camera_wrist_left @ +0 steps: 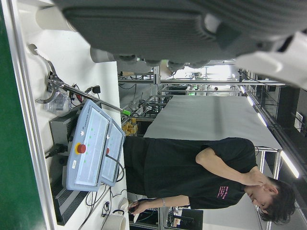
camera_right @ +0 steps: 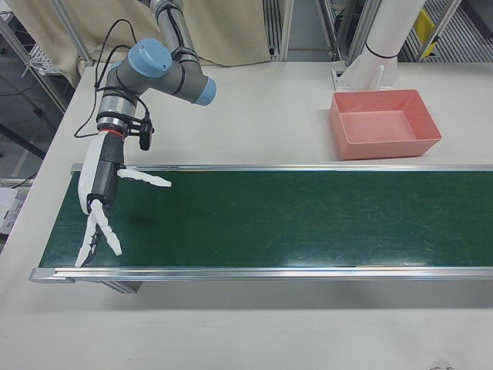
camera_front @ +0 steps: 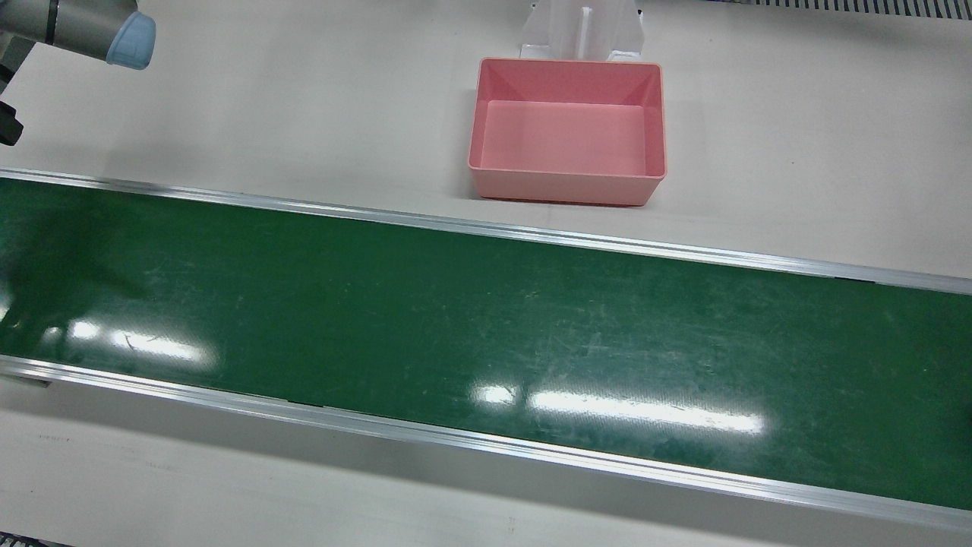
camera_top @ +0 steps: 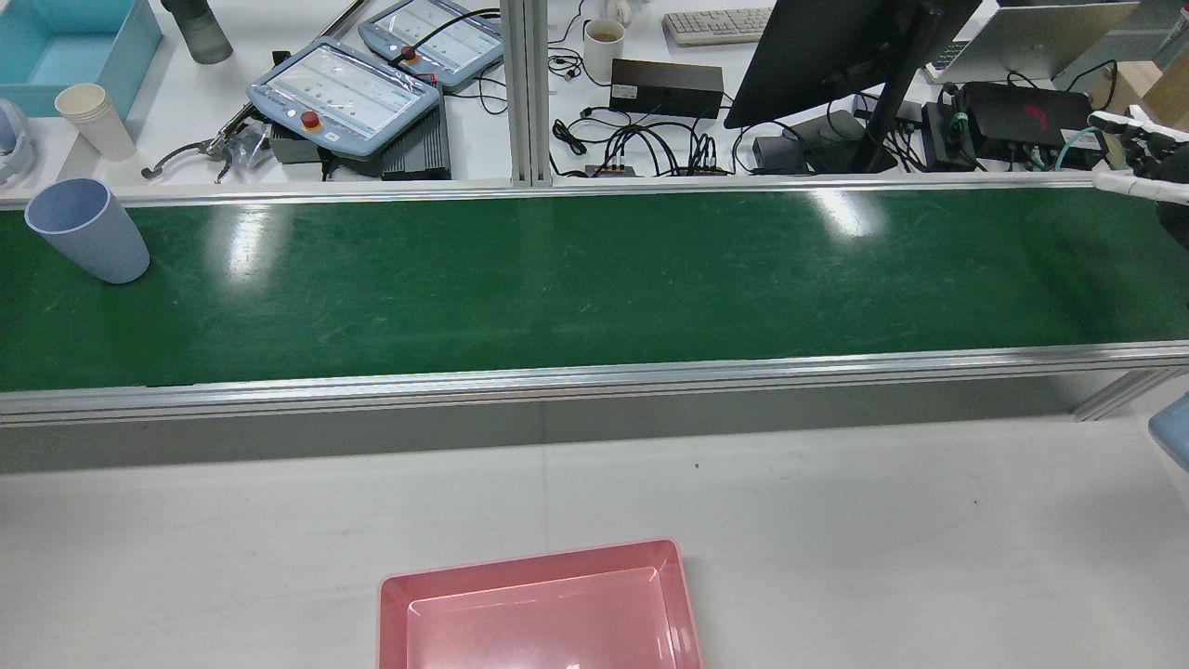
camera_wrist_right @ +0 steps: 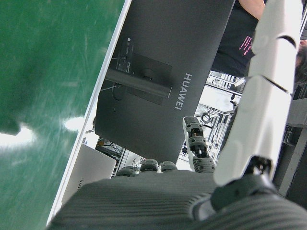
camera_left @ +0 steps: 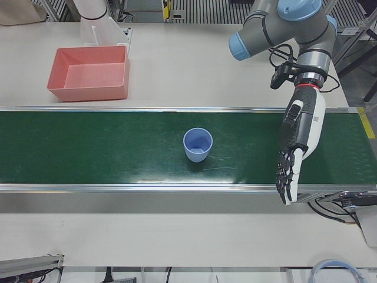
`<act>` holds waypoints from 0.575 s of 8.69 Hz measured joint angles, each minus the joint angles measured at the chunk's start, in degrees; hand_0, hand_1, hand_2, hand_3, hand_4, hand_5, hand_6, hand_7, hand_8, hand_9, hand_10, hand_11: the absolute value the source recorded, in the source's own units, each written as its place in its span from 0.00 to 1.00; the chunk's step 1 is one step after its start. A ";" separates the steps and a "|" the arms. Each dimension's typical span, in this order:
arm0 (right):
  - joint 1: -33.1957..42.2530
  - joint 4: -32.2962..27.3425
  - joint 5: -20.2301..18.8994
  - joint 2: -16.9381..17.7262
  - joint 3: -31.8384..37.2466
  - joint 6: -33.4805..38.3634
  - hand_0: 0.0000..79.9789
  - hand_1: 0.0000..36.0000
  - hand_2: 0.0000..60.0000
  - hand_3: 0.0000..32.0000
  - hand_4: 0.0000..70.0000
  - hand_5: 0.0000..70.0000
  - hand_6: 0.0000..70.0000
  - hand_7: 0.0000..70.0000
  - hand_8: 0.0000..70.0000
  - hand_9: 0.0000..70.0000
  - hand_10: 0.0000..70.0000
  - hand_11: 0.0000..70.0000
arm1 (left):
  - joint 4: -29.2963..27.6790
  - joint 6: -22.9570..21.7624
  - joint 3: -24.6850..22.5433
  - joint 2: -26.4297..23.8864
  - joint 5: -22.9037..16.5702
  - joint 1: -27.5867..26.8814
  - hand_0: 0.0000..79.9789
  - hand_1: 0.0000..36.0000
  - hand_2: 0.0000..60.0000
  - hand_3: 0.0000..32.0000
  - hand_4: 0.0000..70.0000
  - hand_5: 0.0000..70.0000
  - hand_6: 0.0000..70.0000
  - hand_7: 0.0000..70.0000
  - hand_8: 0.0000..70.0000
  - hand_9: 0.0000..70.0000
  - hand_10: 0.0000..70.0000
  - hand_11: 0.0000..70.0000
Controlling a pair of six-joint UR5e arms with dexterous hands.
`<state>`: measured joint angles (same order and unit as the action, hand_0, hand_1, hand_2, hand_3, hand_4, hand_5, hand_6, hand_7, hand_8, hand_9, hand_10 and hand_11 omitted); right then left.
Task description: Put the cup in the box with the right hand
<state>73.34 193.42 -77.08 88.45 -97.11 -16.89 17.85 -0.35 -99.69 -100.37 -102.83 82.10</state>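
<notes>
Front view: the pink box [camera_front: 568, 129] sits on the pale table [camera_front: 304, 114] at 12 o'clock, just beyond the conveyor's far rail. The green belt [camera_front: 486, 327] runs bare from edge to edge here, and only an arm segment [camera_front: 83, 30] shows at 10 o'clock.

Rear view: the blue cup [camera_top: 88, 230] stands upright on the belt at 9 o'clock, close to that view's left border and near the far rail. The box's rim [camera_top: 529, 562] pokes in at 6 o'clock, well apart from the cup, with a wide strip of table and the whole belt width between them. White fingertips [camera_top: 1138, 125] of the right hand enter at 3 o'clock.

Left-front view: the cup [camera_left: 197, 144] stands mid-belt, both rails clear of it. The left hand [camera_left: 297, 141] hangs at 3 o'clock over the belt's end, fingers straight, lying side by side and holding nothing.

Right-front view: the right hand [camera_right: 104, 196] hovers over the belt's end at 9 o'clock, fingers [camera_right: 146, 179] spread wide and empty. Open belt stretches away toward 3 o'clock, and the box [camera_right: 384, 123] sits at 2 o'clock beyond the far rail.

Left hand view: a teach pendant [camera_wrist_left: 91, 146] on the far desk and a person [camera_wrist_left: 206, 172].

Right hand view: belt [camera_wrist_right: 43, 72], a monitor back [camera_wrist_right: 163, 76], and one white finger [camera_wrist_right: 264, 96] extended.
</notes>
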 measured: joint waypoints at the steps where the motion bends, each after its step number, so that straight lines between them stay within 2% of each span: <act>1: -0.26 -0.09 0.16 -0.12 0.39 0.01 0.61 0.53 0.15 0.00 0.00 0.09 0.00 0.00 0.05 0.04 0.00 0.02 | 0.00 0.00 0.01 0.00 0.00 -0.01 0.00 0.00 0.00 0.00 0.00 0.00 0.00 0.00 0.00 0.00 0.00 0.00; 3: -0.61 -0.48 2.66 -1.00 0.40 -0.95 0.63 0.57 0.16 0.00 0.00 0.10 0.00 0.00 0.06 0.06 0.02 0.06 | -0.01 0.00 0.02 0.00 0.00 0.01 0.00 0.00 0.00 0.00 0.00 0.00 0.00 0.00 0.00 0.00 0.00 0.00; 5: -0.68 -2.43 6.59 -2.03 -0.03 -4.50 0.63 0.58 0.17 0.00 0.00 0.10 0.00 0.00 0.05 0.05 0.00 0.03 | -0.01 0.00 0.00 0.00 0.00 0.03 0.00 0.00 0.00 0.00 0.00 0.00 0.00 0.00 0.00 0.00 0.00 0.00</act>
<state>72.67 190.99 -70.49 86.43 -97.15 -21.39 17.84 -0.35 -99.69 -100.37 -102.83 82.13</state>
